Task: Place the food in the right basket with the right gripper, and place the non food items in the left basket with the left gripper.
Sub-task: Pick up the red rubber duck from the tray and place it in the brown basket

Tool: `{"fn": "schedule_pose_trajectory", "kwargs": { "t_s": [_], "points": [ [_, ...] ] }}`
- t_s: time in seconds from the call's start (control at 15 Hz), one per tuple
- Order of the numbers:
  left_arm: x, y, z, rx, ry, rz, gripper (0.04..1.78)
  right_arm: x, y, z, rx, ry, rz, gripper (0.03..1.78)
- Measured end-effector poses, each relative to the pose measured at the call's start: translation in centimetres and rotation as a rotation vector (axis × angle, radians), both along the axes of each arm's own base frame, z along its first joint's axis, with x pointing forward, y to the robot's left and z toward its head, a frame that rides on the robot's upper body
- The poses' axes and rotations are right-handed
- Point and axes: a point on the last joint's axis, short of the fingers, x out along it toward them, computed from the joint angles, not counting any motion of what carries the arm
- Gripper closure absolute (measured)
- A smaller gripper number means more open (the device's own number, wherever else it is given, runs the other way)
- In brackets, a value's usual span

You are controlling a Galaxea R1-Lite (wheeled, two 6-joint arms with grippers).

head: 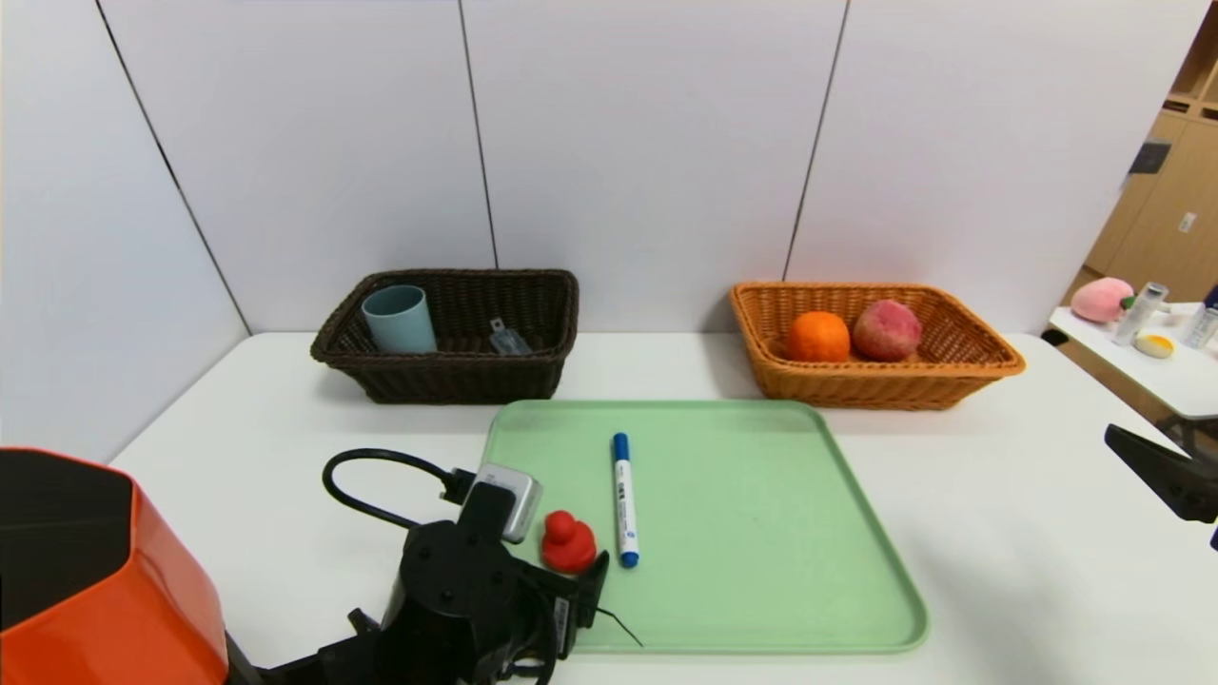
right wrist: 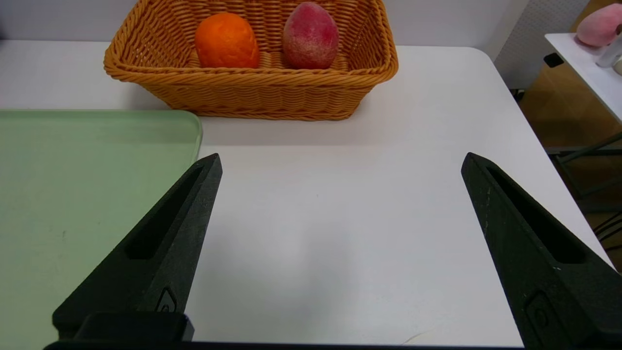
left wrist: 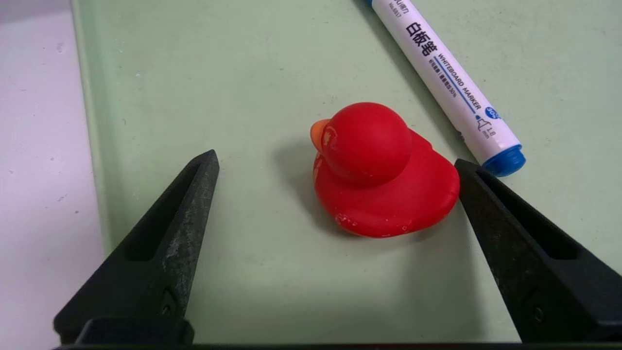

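A small red rubber duck [head: 568, 544] [left wrist: 384, 194] sits on the green tray [head: 761, 533], with a white marker with blue cap [head: 623, 499] [left wrist: 447, 78] lying beside it. My left gripper [left wrist: 336, 158] is low over the tray, open, its fingers straddling the duck; one finger is at the duck's tail, the other stands apart. The dark brown left basket [head: 447, 366] holds a blue-grey cup [head: 398, 319] and a clear case [head: 507, 338]. An orange [head: 818, 336] and a peach [head: 886, 329] lie in the orange-tan right basket [head: 875, 385]. My right gripper [right wrist: 341, 155] hovers open and empty over the bare table right of the tray.
White wall panels stand close behind both baskets. An orange and black housing [head: 86, 571] fills the near left corner. A side table [head: 1170, 376] with a pink plush and small bottles stands beyond the table's right edge.
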Motion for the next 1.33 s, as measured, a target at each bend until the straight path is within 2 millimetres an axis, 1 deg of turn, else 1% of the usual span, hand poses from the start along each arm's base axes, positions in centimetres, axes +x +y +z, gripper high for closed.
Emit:
{"fn": "schedule_pose_trajectory", "kwargs": {
  "t_s": [0.07, 0.2, 0.33, 0.4, 0.67, 0.87, 1.07, 1.2, 1.33],
  "points": [
    [0.0, -0.1, 0.1, -0.012, -0.010, -0.003, 0.45, 0.0, 0.0, 0.0, 0.000, -0.001, 0.000, 0.11],
    [0.0, -0.1, 0.1, -0.007, -0.023, -0.011, 0.73, -0.1, 0.0, 0.0, -0.001, -0.002, 0.001, 0.11],
    [0.1, -0.1, 0.2, -0.002, -0.028, -0.013, 0.95, -0.2, 0.0, 0.0, -0.001, -0.004, 0.001, 0.11],
    [0.1, -0.1, 0.2, -0.003, -0.030, -0.013, 1.02, -0.2, 0.0, 0.0, 0.000, -0.004, 0.000, 0.11],
    [0.0, -0.1, 0.6, -0.008, -0.058, -0.019, 1.07, -0.2, 0.0, 0.0, 0.000, -0.005, 0.000, 0.11],
    [-0.1, 0.2, 2.0, 0.006, -0.117, -0.035, 1.08, -0.3, 0.0, -0.1, 0.001, -0.004, 0.001, 0.11],
    [-0.3, 0.9, 4.7, -0.007, -0.217, -0.040, 1.09, -0.5, 0.1, -0.1, 0.003, -0.005, 0.008, 0.11],
    [1.2, 1.8, 7.1, -0.002, -0.310, -0.001, 1.09, -0.6, 0.1, -0.1, 0.003, -0.007, 0.008, 0.11],
    [3.6, 3.0, 9.9, 0.016, -0.396, 0.034, 1.09, -0.6, 0.1, -0.2, 0.003, -0.007, 0.009, 0.11]
  ]
}}
